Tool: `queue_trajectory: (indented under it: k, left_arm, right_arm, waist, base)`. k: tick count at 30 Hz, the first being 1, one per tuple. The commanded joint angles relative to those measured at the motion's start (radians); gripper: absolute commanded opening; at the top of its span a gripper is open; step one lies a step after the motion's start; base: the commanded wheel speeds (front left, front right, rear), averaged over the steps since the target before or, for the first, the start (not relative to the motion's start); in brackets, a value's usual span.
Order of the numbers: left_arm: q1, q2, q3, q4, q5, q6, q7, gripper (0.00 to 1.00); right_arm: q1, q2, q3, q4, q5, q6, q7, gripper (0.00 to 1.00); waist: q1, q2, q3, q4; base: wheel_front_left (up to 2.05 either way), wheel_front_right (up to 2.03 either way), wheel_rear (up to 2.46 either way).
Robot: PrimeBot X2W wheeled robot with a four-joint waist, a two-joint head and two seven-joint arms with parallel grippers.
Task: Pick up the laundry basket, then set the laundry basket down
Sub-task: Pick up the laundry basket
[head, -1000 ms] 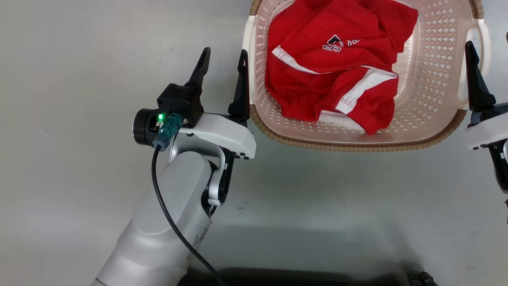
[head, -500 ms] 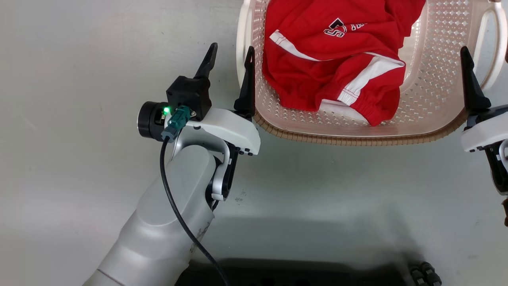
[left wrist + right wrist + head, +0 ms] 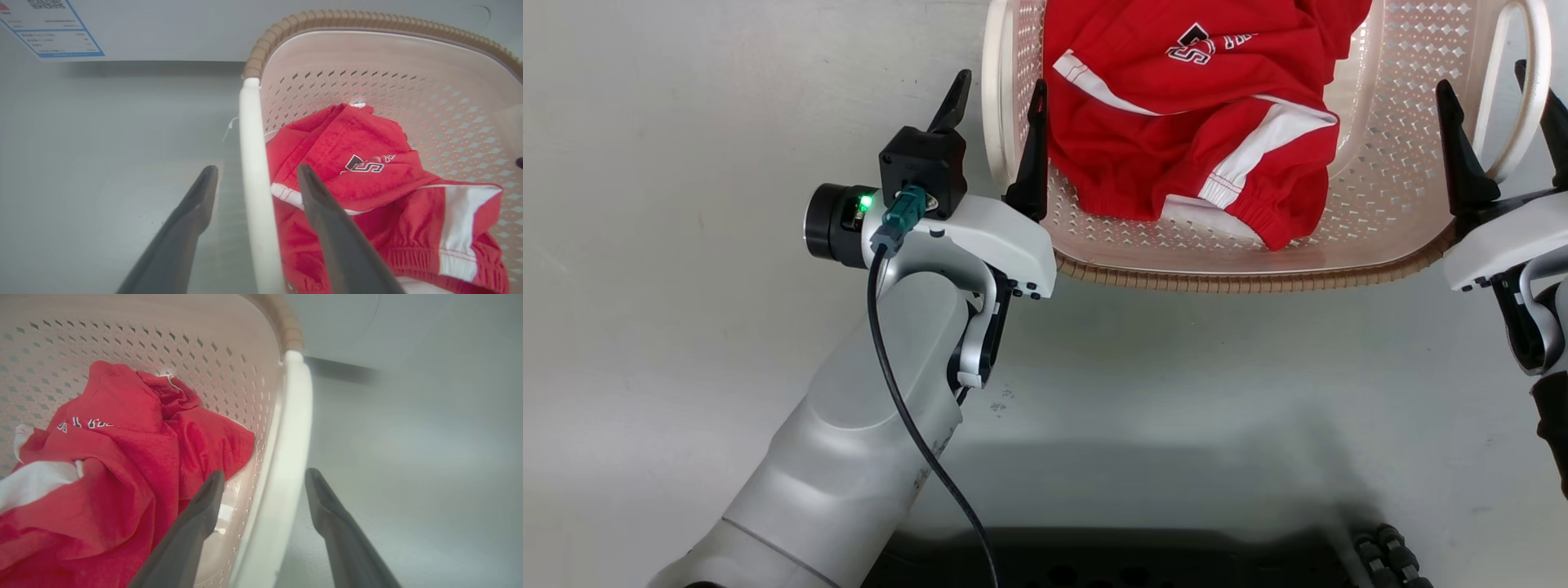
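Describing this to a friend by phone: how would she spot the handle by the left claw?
Find the cream laundry basket holding a red garment on the grey floor. On its side is a white loop handle, unlike the brown rim; the left gripper straddles it.

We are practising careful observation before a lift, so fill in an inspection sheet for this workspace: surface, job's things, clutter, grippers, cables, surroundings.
Surface: pale grey floor, a few small dark marks.
Job's things: laundry basket on the floor, brown rim, white loop handle each side.
Clutter: red garment with white stripes crumpled inside the basket.
Grippers: left gripper open, fingers astride the left handle; right gripper open, fingers astride the right handle; neither closed on it.
Cables: black cable from the green plug at the left wrist, down along the forearm.
Surroundings: blue-bordered label on a pale panel beyond the basket; dark base at the head view's bottom edge.
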Motion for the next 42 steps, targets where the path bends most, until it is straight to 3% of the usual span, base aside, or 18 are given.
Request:
queue_trajectory:
  k: [1, 17, 18, 19, 20, 21, 42]
  left_arm:
    - [0.007, 0.018, 0.008, -0.005, -0.006, 0.008, -0.010, 1.00]
    - [-0.062, 0.018, -0.066, 0.121, -0.070, 0.001, -0.010, 1.00]
    - [-0.065, 0.018, -0.071, 0.125, -0.073, 0.001, -0.010, 1.00]
    - [-0.068, 0.018, -0.076, 0.129, -0.075, 0.001, -0.010, 0.73]
    - [-0.071, 0.018, -0.077, 0.131, -0.083, 0.000, -0.010, 0.18]
    - [-0.073, 0.018, -0.079, 0.133, -0.087, 0.000, -0.010, 0.00]
    - [-0.046, 0.018, -0.144, 0.218, -0.152, 0.002, -0.010, 0.00]
  right_arm:
    - [0.029, 0.003, 0.022, -0.003, 0.008, 0.004, -0.013, 1.00]
    - [-0.041, 0.006, 0.085, 0.097, 0.043, 0.004, -0.013, 1.00]
    - [-0.043, 0.005, 0.091, 0.105, 0.044, 0.004, -0.013, 0.74]
    - [-0.046, 0.006, 0.097, 0.118, 0.051, 0.004, -0.013, 0.10]
    - [-0.051, 0.006, 0.102, 0.125, 0.054, 0.004, -0.013, 0.00]
    - [-0.055, 0.005, 0.106, 0.133, 0.056, 0.004, -0.013, 0.00]
    - [-0.081, 0.015, 0.270, 0.352, 0.109, 0.004, -0.013, 0.00]
  waist:
    - [-0.0001, 0.0000, -0.003, -0.002]
    - [-0.0001, 0.0000, -0.025, -0.010]
    - [-0.0001, 0.0000, -0.024, -0.010]
    - [-0.0001, 0.0000, -0.025, -0.010]
    - [-0.0001, 0.0000, -0.024, -0.011]
    - [-0.0001, 0.0000, -0.025, -0.011]
    - [-0.0001, 0.0000, -0.170, -0.003]
  base:
    - [0.00, 0.00, 0.00]
    - [0.00, 0.00, 0.00]
    - [0.00, 0.00, 0.00]
    - [0.00, 0.00, 0.00]
    - [0.00, 0.00, 0.00]
    - [0.00, 0.00, 0.00]
    - [0.00, 0.00, 0.00]
